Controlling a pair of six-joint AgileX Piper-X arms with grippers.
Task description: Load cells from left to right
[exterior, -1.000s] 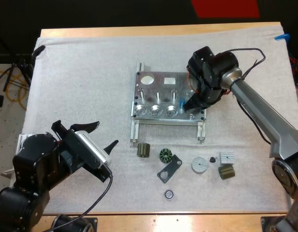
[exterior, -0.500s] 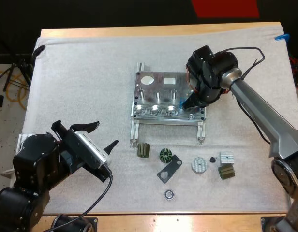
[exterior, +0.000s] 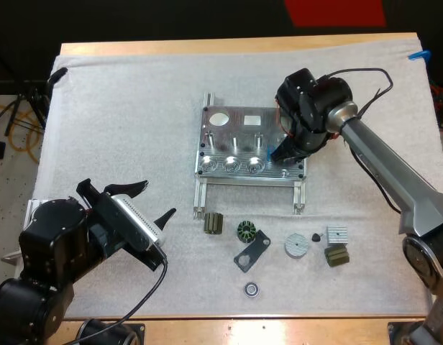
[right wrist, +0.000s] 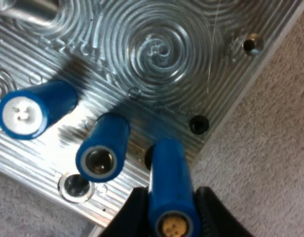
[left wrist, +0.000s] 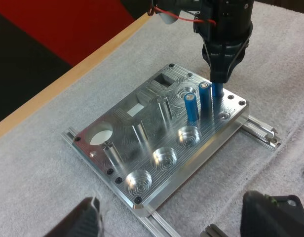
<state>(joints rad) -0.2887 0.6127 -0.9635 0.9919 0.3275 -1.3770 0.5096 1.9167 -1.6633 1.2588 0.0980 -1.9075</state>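
High: left gripper (exterior: 135, 208) wide open over near left of mat (exterior: 121, 108), well apart from fixture (exterior: 239, 144); right gripper (exterior: 285, 152) at fixture's right end | Left wrist: two cells (left wrist: 192, 107) upright in fixture, third cell (left wrist: 216, 95) just beside them, under right gripper | Right wrist: fingers (right wrist: 213, 215) press third cell from both sides, over fixture's edge.

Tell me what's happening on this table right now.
The right tool is shut on a blue cell, held end-down at the metal fixture's right end, beside two cells already standing there. The left tool hangs open at the mat's near left corner. Small dark parts lie before the fixture.
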